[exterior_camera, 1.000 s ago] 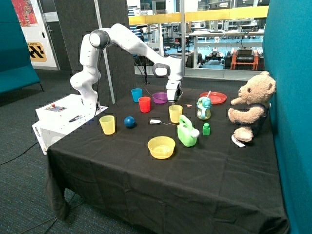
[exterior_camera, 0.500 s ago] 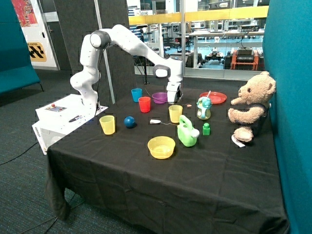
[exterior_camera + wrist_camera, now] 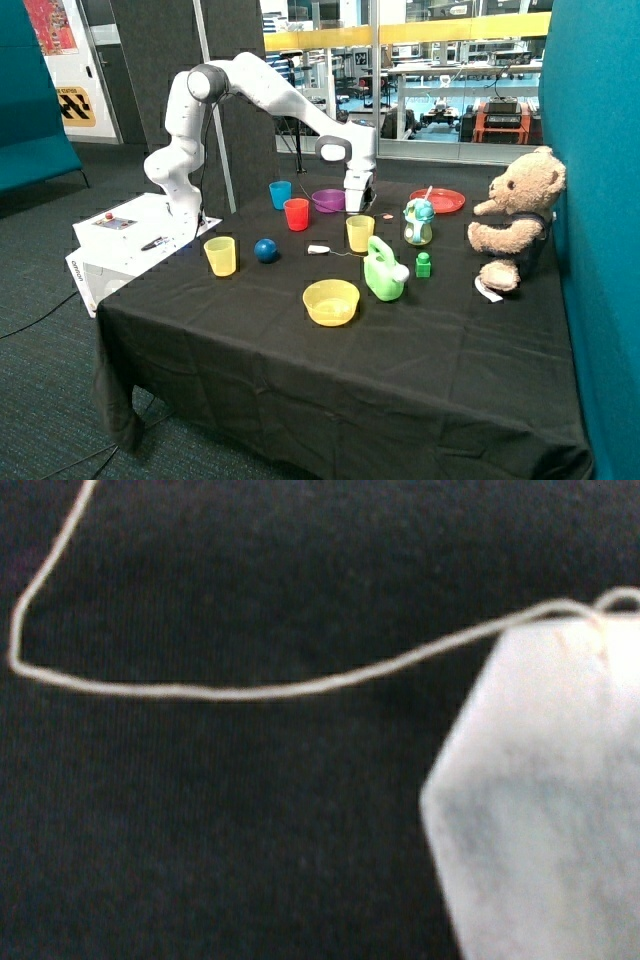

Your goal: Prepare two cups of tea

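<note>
Black cloth covers the worktop [image 3: 300, 370], and the tool [image 3: 355, 208] is down low at its far side, just right of the purple bowl [image 3: 328, 200] and behind a translucent yellow cup [image 3: 360, 233]. Seen from the wrist, a pale tea bag [image 3: 545, 800] fills one side of the frame, lying flat on the cloth with its thin string [image 3: 200, 685] looping away, so the arm seems to be working on picking up a bag, the first part of making the tea. Whether the tool is spread, clenched or already pinching that bag I cannot tell; neither view shows it. A second tea bag [image 3: 319, 249] lies nearer the front, between the blue ball [image 3: 265, 250] and that yellow cup. The red cup [image 3: 296, 214] and the light blue cup [image 3: 280, 194] stand close together left of the bowl; I see no string over either rim, so both probably wait to be filled, though their insides are hidden. Next, by my reading, the bag must be gripped securely, lifted clear with its trailing string, and carried left past the bowl to one of those two cups.
</note>
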You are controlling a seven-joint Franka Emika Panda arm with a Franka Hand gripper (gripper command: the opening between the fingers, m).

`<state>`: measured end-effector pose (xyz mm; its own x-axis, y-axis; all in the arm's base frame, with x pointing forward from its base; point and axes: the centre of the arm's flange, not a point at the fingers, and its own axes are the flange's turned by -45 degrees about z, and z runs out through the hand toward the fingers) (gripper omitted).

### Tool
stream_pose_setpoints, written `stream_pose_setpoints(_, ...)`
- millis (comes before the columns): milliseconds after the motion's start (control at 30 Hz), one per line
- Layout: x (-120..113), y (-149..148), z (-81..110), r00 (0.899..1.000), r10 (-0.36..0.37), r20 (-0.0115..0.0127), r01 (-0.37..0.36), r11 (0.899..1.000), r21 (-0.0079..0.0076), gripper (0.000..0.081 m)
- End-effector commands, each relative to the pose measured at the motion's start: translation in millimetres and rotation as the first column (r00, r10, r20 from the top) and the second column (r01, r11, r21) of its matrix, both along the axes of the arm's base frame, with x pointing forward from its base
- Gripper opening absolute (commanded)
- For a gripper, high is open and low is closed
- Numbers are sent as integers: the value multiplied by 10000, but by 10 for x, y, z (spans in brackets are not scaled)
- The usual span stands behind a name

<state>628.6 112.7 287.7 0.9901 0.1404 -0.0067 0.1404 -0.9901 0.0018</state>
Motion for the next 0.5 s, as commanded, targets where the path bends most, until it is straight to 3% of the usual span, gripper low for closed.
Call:
stream_pose_setpoints(0, -14, 3, -62, 10000, 44, 64, -44, 10000, 27, 434)
stream_pose_setpoints(200, -27, -34, -85, 10000, 19, 64, -19, 10000, 27, 379)
stream_pose_setpoints(467, -50, -44, -95, 10000, 6, 64, -7, 10000, 27, 220)
